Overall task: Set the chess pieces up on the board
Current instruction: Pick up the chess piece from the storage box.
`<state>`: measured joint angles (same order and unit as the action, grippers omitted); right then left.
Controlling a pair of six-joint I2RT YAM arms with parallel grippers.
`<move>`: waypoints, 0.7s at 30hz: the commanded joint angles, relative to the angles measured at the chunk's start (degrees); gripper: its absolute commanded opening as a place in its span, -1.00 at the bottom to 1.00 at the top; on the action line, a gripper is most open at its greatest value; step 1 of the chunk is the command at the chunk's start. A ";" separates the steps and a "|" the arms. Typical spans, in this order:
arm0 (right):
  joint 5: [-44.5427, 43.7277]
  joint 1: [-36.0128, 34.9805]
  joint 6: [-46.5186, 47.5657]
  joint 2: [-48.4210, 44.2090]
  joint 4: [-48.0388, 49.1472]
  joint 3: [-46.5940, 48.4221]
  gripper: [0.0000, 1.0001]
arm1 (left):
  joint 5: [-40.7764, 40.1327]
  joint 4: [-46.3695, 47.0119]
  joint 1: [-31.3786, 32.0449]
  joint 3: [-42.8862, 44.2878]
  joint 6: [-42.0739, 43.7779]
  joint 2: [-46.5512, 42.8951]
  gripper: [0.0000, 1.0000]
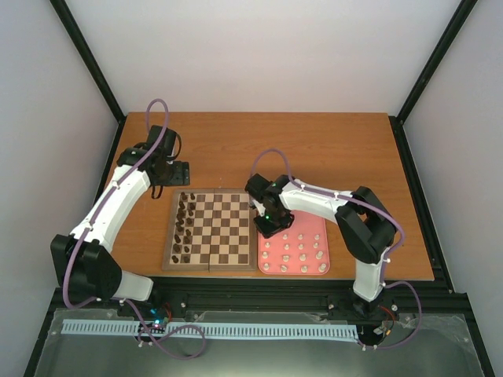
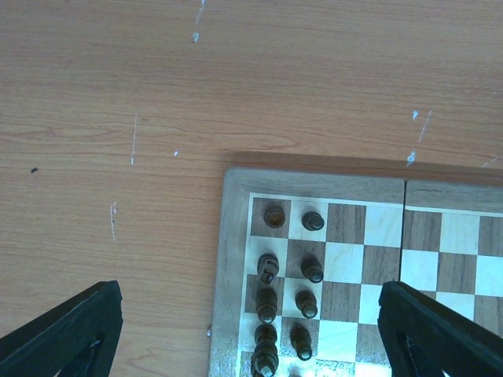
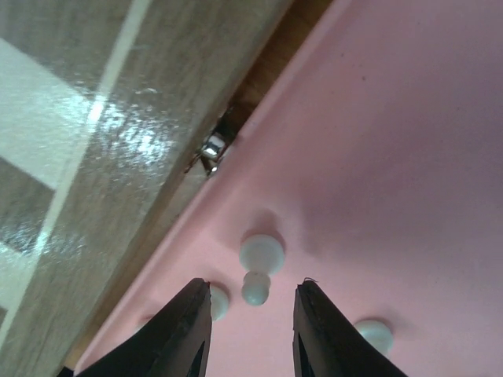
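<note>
Nearest the arm bases, the pink tray [image 1: 314,221] lies on the table [image 1: 314,149] just right of the board [image 1: 212,265], their edges close together. The cream-white chess pieces [image 1: 301,252] stand in rows on the tray. The right gripper [image 3: 253,289] hangs low over the tray's far left corner, beside the board's edge. Its jaws are partly spread and straddle one white piece [image 3: 262,253]. A sliver of pink shows on either side between that piece and the fingers [image 3: 185,334], so no contact is visible. Two more white pieces stand close to the fingers, one partly hidden behind the left finger. A small metal clasp [image 3: 211,151] sits on the board's side wall, facing the tray. On the board, the dark pieces [image 1: 185,228] fill the two left-hand columns. Farthest off, near the board's far left corner, the left gripper [image 2: 250,292] hovers with its jaws spread wide, holding nothing.
</note>
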<state>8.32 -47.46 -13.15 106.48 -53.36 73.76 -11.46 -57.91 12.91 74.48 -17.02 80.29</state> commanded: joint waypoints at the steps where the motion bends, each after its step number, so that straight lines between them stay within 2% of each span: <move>1: -2.53 -0.57 -1.74 2.13 -0.86 1.03 -0.43 | 0.63 0.64 -0.43 -0.19 0.94 -1.88 0.99; 13: -3.71 -0.61 -1.49 3.18 -0.57 2.39 -0.53 | 1.51 0.82 -0.43 0.38 0.93 -1.72 1.00; 21: -3.06 -0.61 -0.87 4.48 -0.76 3.56 -0.88 | 1.18 0.58 -0.43 0.40 1.11 -2.11 1.00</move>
<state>5.58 -47.57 -14.24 109.54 -53.82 75.94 -10.48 -57.89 12.88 74.26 -16.86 79.44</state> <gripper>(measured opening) 0.086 0.998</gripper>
